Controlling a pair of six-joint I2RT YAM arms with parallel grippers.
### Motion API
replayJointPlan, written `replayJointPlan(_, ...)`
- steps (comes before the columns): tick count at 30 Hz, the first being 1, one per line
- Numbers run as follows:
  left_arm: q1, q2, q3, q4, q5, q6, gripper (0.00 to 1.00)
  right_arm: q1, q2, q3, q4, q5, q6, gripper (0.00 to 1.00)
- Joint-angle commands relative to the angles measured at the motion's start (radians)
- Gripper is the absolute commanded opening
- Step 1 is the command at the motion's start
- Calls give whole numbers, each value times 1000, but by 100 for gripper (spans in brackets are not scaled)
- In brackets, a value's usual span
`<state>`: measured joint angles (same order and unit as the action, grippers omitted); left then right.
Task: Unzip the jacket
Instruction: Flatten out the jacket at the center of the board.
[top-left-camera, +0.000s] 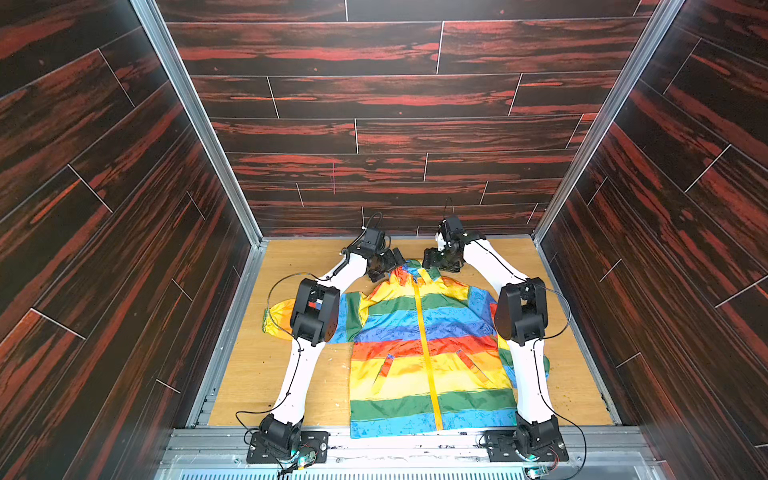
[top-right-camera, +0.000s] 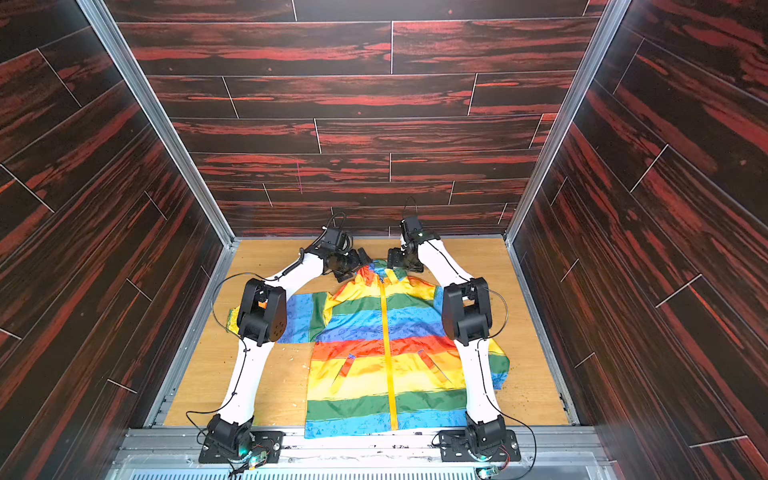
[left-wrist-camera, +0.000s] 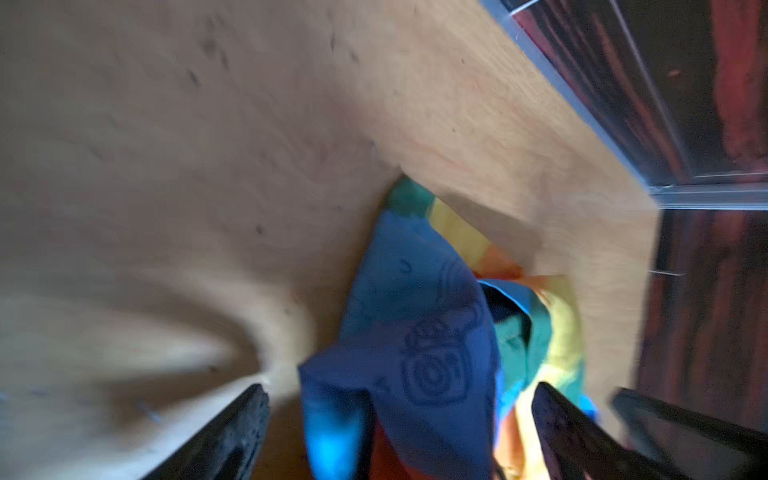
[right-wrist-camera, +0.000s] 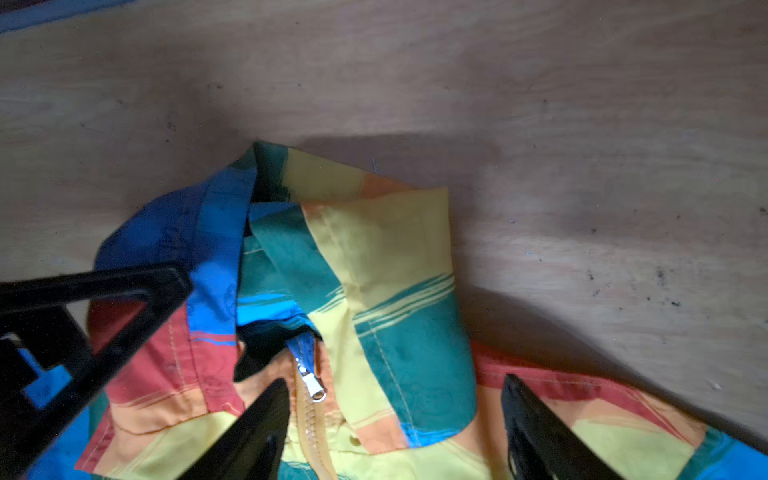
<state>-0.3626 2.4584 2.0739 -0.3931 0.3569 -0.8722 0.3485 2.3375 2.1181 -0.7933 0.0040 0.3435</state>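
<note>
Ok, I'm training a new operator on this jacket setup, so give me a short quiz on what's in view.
1. On the jacket, the zipper pull sits: A at the hem, B at the collar, C mid-chest.
2. True or false: the jacket is already unzipped.
3. Fill in: the left gripper and the right gripper both have their jaws ___.
Key: 1 B; 2 false; 3 open.
</note>
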Motion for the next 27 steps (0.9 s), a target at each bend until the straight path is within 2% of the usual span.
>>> replayJointPlan(1,17,-31,-42,86,88,-150,100,1,10,-17,-18,-4,9,81)
replayJointPlan(5,17,-8,-50,158,154,-237,100,1,31,-7,-18,-28,13,81)
replayJointPlan(11,22,46,-9,161,165,-250,100,1,65,28,-48,-67,23,79)
replayJointPlan(16,25,125,94,176,205,-247,100,-2,13,-17,-42,-33,31,76)
replayJointPlan(17,25,138,119,174,207,-241,93,-4,-7,-33,-33,-26,41,74)
replayJointPlan(22,25,147,259,31,177,-67,29,-42,-172,-176,62,-19,104,64)
replayJointPlan(24,22,132,302,0,192,8,10,-67,-231,-223,86,-26,122,60)
replayJointPlan(25,15,112,314,-12,196,64,2,-83,-262,-250,98,-32,131,60)
replayJointPlan(27,-15,45,315,-76,153,239,0,-120,-317,-299,117,-39,148,57)
